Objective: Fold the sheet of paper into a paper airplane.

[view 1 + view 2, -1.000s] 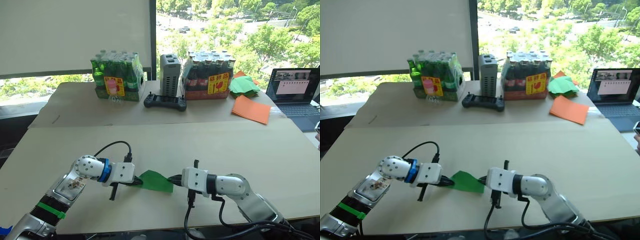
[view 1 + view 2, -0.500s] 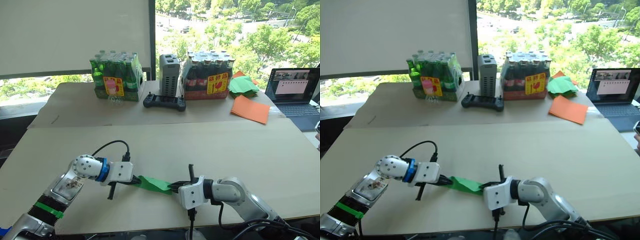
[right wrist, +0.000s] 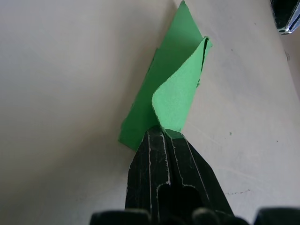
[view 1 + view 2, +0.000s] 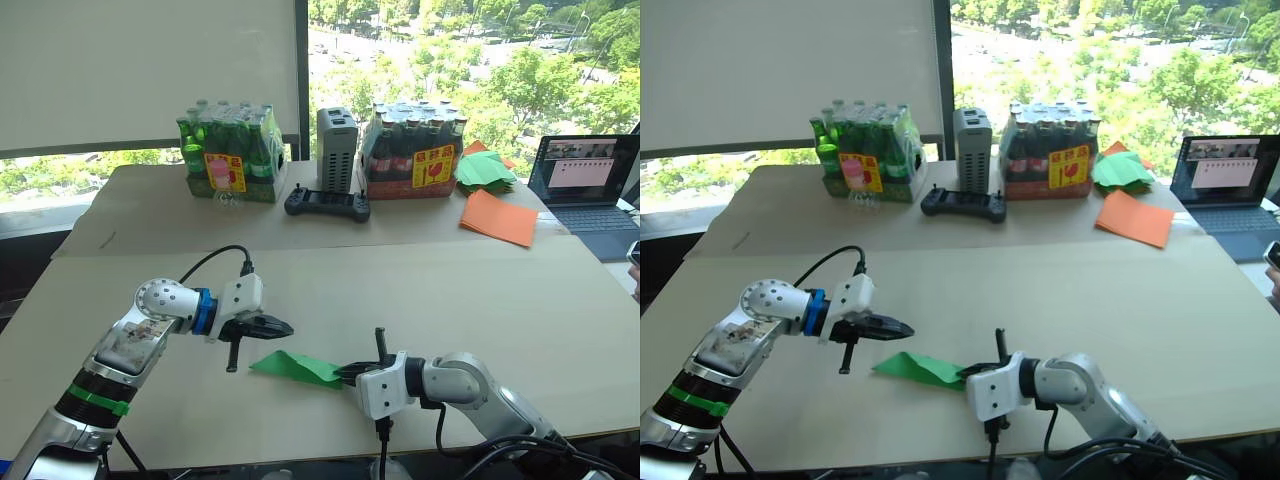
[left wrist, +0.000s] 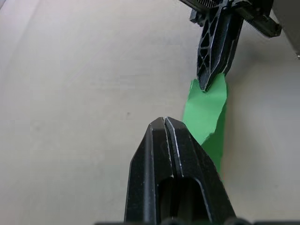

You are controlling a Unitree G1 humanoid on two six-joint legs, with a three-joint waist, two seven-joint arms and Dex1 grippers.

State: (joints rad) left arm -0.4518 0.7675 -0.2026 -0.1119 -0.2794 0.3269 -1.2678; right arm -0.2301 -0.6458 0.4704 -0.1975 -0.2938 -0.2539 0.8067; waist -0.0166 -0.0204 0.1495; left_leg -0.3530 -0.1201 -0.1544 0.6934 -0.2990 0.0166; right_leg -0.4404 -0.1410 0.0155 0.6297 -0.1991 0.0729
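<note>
Since a second ago the left end effector [image 4: 283, 326] has come off the sheet of paper [image 4: 292, 367] and lifted clear toward 11 o'clock of it, fingers pressed together on nothing. On the desk [image 4: 520, 300], near its front edge, the folded green sheet lies low with its point toward 9 o'clock. The right end effector [image 3: 163, 132] is clamped on the sheet's 3 o'clock end.

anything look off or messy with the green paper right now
Somewhat. The sheet of paper lies loosely curled over itself rather than creased flat, pinched at one end by the right gripper. The left gripper is shut, clear of it.
</note>
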